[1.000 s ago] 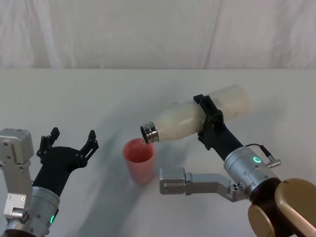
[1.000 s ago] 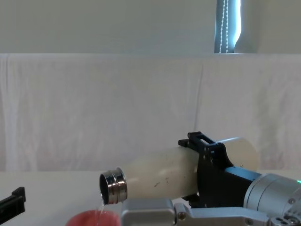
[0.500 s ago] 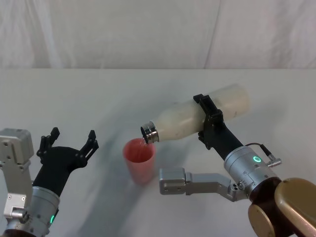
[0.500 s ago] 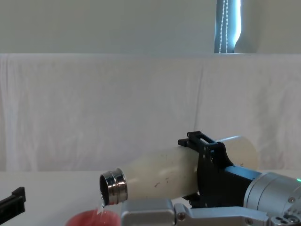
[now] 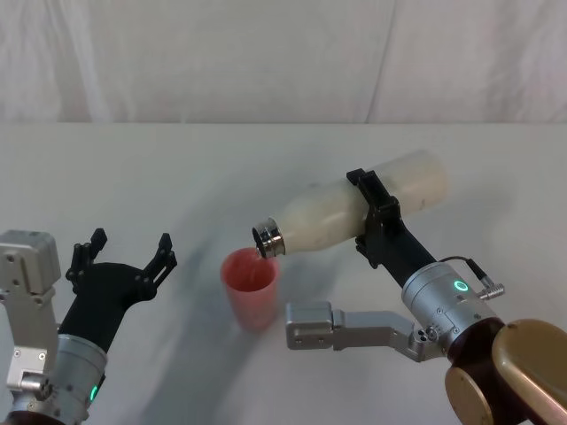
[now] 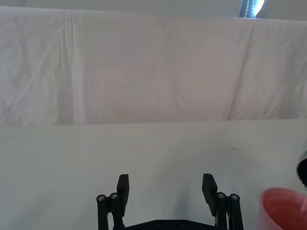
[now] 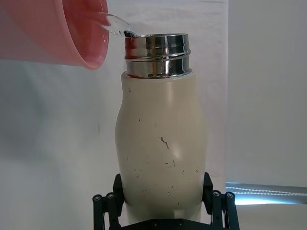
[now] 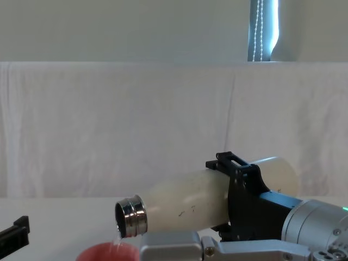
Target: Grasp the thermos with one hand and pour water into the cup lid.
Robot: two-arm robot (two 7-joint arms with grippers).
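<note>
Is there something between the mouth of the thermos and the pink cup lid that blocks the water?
Nothing visible does. The right hand holds the thermos tipped with its steel mouth just above the cup lid, and a thin stream runs straight in. The left hand sits open, off to the robot's left.

A white table spreads smooth and bare, and a white cloth backdrop hangs creased along its far edge. Above the backdrop runs a plain pale wall. In that wall, above the backdrop's right part, a narrow bright window strip lets in bluish daylight.
</note>
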